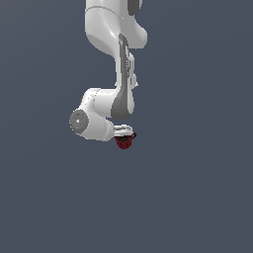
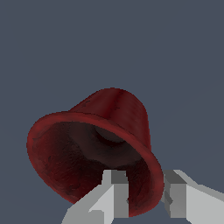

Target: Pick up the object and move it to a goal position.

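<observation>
got my claw (image 2: 142, 199) pinching the mug (image 2: 94, 148) by its rim, looks lifted i think, next is carrying it to the goal

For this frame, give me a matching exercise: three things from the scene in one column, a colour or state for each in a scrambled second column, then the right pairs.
Things:
1. small dark red ribbed mug
2. white two-finger gripper
3. white jointed robot arm

States:
A. reaches down from the top of the exterior view
B. one finger inside the rim, one outside
C. wall pinched, open mouth facing the wrist camera

Pairs: 1-C, 2-B, 3-A
</observation>
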`<state>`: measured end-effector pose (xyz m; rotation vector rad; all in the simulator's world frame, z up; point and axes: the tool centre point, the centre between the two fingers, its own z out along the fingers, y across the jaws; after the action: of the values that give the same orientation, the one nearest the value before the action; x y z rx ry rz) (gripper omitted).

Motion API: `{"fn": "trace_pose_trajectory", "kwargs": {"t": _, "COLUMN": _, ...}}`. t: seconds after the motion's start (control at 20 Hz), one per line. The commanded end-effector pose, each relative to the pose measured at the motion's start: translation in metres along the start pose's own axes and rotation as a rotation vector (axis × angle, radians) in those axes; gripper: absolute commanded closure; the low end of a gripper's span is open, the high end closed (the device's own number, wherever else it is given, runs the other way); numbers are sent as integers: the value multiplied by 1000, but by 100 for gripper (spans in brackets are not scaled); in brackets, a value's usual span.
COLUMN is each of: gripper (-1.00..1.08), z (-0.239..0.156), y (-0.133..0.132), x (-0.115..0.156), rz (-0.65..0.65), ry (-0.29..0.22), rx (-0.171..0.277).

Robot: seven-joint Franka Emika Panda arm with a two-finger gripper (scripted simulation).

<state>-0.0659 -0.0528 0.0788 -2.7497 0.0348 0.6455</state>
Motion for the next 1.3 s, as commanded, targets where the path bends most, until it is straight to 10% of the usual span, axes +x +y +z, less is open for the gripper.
{"fn": "trace_pose_trajectory", "kwargs": {"t": 0.0, "gripper": 108, "z": 0, "y": 0, "x": 0, "rz": 0, "ry": 3, "rx": 0}}
{"fn": "trace_pose_trajectory", "kwargs": {"t": 0.6, "gripper": 108, "z": -19, "y": 14, "x": 16, "rz": -31, "ry": 132, "rx": -12}}
{"fn": "trace_pose_trajectory", "kwargs": {"t": 1.25, "gripper": 108, "z": -74, "y": 45, "x": 44, "rz": -107, "ry": 457, "rx": -42}}
